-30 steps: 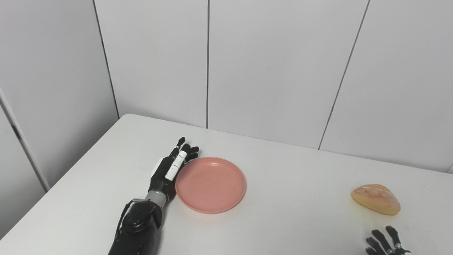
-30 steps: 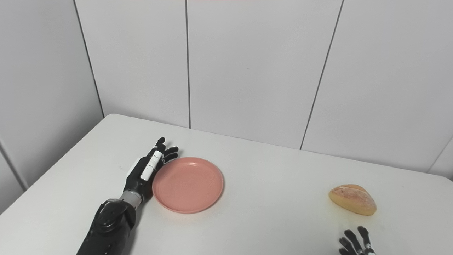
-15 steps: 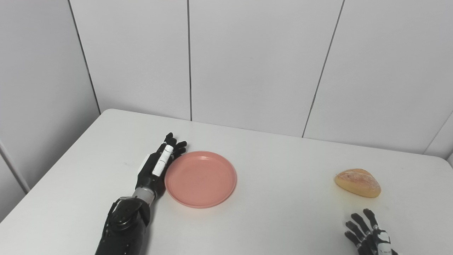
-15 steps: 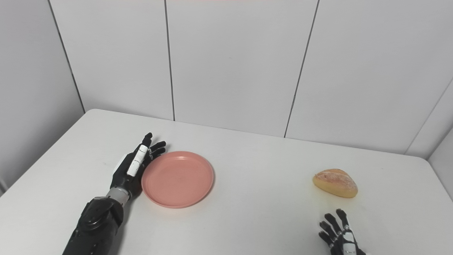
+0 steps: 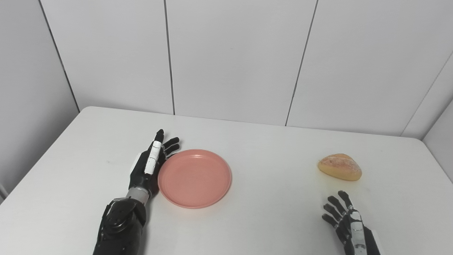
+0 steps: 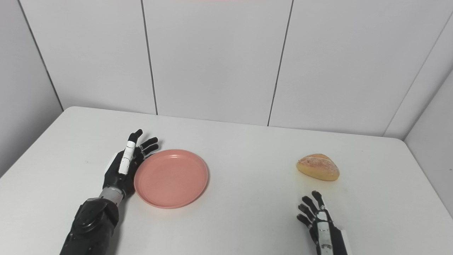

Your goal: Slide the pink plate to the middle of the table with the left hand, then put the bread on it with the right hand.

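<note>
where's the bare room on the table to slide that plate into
The widest bare patch lies between the pink plate and the bread, running back to the wall. The near strip between both arms is bare too. It is tight only at the plate's left rim, where the left robot hand sits, and between the bread and the right robot hand.

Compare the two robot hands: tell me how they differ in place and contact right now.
The left robot hand lies edge-on against the left rim of the pink plate, fingers together and pointing toward the wall; the right robot hand touches nothing, fingers spread, short of the bread. The left robot hand sits well out on the table; the right robot hand stays near its front edge. Both are black, open and hold nothing.
</note>
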Robot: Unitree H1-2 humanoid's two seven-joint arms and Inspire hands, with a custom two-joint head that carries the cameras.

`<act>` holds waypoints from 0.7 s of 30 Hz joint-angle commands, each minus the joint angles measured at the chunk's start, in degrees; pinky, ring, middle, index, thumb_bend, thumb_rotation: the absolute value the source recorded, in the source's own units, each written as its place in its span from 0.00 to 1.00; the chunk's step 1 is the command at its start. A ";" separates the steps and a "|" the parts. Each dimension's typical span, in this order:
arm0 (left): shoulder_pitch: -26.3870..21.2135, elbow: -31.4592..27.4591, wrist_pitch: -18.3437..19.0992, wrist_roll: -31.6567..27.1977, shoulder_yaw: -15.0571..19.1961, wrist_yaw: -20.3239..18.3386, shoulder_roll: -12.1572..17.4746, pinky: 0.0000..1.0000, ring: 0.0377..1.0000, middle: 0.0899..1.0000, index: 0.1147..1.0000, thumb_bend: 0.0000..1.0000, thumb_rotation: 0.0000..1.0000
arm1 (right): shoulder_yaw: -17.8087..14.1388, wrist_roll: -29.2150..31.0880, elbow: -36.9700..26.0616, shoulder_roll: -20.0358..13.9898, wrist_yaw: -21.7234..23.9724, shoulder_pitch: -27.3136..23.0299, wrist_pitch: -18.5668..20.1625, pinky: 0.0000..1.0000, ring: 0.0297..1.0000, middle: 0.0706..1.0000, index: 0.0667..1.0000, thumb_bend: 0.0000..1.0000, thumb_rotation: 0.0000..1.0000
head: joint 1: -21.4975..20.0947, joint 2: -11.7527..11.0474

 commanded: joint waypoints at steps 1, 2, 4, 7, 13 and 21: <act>-0.10 -1.09 0.51 -0.45 -0.41 -0.21 -0.38 0.82 0.84 0.80 1.00 0.87 0.84 | 1.63 -0.39 0.02 1.27 1.20 -0.38 2.85 0.81 0.86 0.87 0.93 0.84 1.00 | -0.93 0.10; -0.03 -1.32 0.61 -0.64 -0.35 -0.31 -0.59 0.83 0.84 0.80 1.00 0.88 0.83 | 1.75 -0.47 0.05 1.58 1.05 -0.45 2.86 0.81 0.85 0.87 0.93 0.84 1.00 | -1.74 0.20; 0.04 -1.61 0.75 -0.94 -0.24 -0.38 -0.85 0.83 0.85 0.80 1.00 0.89 0.83 | 1.98 -0.63 0.15 2.16 0.79 -0.59 2.85 0.80 0.85 0.87 0.92 0.84 1.00 | -2.79 0.22; 0.07 -1.45 0.25 -1.11 -0.11 -0.35 -1.21 0.82 0.84 0.80 1.00 0.90 0.83 | 2.44 -1.10 0.44 2.92 0.44 -0.86 2.83 0.80 0.84 0.86 0.92 0.85 1.00 | -5.05 0.14; 0.38 -1.89 1.26 -1.72 0.14 0.41 -2.20 0.84 0.85 0.83 1.00 0.88 0.84 | 3.05 -2.09 0.83 4.12 0.19 -1.06 2.40 0.81 0.84 0.86 0.92 0.86 1.00 | -7.23 0.27; 0.44 -3.30 3.92 -4.37 0.90 0.80 -4.14 0.85 0.85 0.77 1.00 0.84 0.85 | 3.42 -2.69 1.00 5.44 -0.12 -1.43 2.54 0.81 0.84 0.85 0.92 0.85 1.00 | -9.69 0.41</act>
